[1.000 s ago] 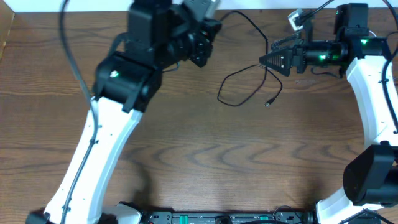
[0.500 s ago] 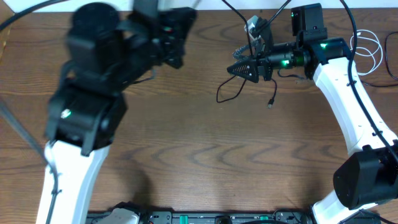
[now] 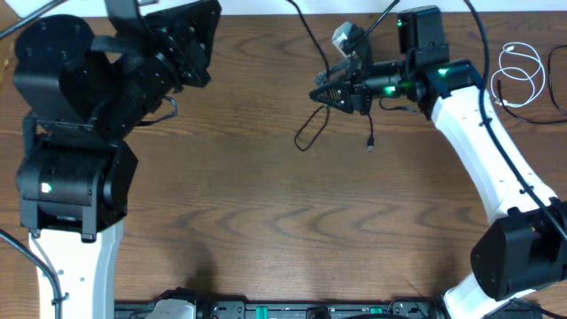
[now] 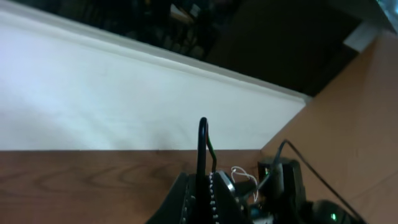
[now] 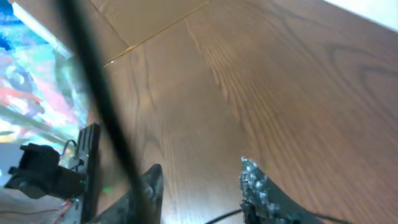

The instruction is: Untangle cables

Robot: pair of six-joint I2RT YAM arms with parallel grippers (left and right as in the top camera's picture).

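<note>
Dark, grained wooden desk (image 3: 266, 204). The left tool (image 4: 203, 183) is clamped tight on the thin black cable (image 4: 202, 140). The cable's slack loop and small plug dangle beneath the right tool (image 5: 199, 180), whose ridged fingers stand apart. The white cable (image 3: 518, 71) lies coiled near the desk's edge.

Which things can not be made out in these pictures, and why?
Overhead: the black cable leaves the top edge, so its upper part is unseen; its plug is too small to identify.
Right wrist: the cable is blurred beside the right gripper; contact unclear.
</note>
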